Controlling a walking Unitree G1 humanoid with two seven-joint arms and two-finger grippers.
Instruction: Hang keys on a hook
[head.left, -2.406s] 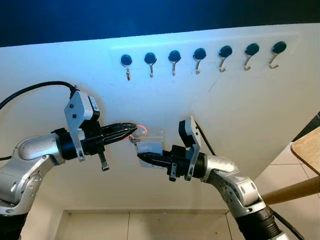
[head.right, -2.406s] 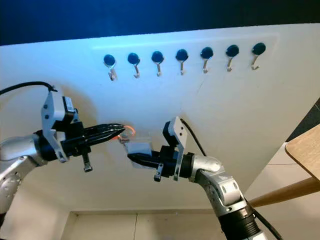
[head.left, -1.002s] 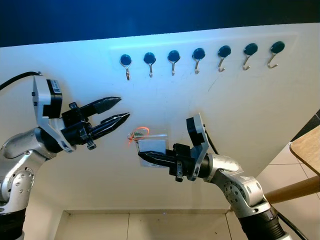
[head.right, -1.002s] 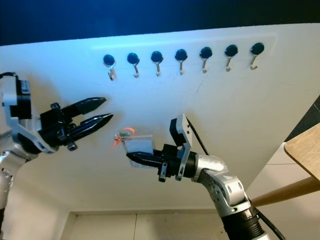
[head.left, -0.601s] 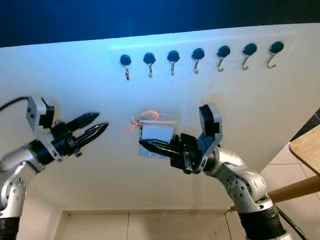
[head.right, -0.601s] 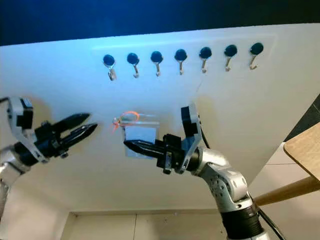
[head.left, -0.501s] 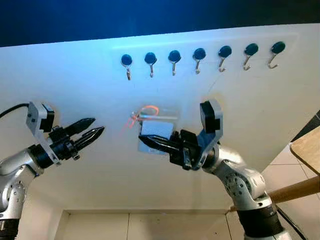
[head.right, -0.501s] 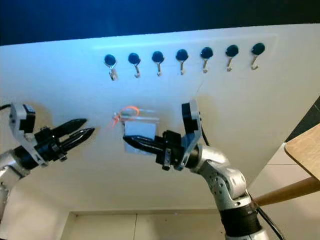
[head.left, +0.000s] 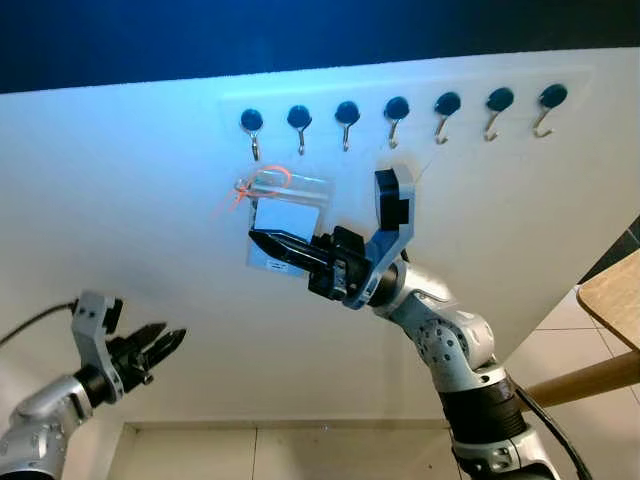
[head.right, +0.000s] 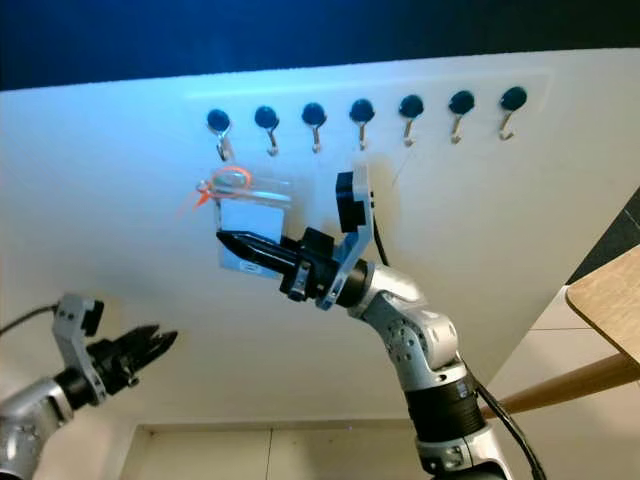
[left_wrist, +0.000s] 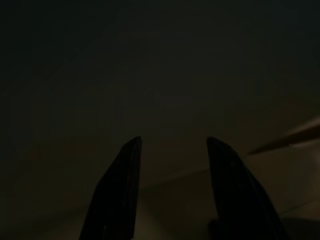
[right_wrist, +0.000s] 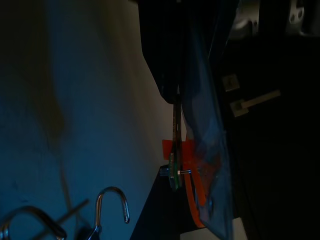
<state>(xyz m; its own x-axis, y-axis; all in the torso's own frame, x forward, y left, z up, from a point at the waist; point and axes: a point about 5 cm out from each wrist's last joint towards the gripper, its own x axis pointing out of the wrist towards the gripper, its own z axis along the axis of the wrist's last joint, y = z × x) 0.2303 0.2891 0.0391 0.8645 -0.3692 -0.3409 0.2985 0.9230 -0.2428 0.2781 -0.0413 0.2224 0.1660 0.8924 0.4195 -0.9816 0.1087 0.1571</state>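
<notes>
1. The wall (head.left: 150, 230) is white, with a dark blue band above.
2. The hooks (head.left: 394, 118) on the wall are silver with dark blue caps.
3. The key pouch (head.left: 283, 215) below the hooks is clear, with a white card and an orange loop (head.left: 272, 178).
4. The right gripper (head.left: 262, 242) at the pouch is black, on a silver arm.

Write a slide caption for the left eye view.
Right pincer lifts the key pouch toward the leftmost hook.

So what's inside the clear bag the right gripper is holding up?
The clear bag holds a white card, with an orange loop at its top. Any keys cannot be made out.
</notes>
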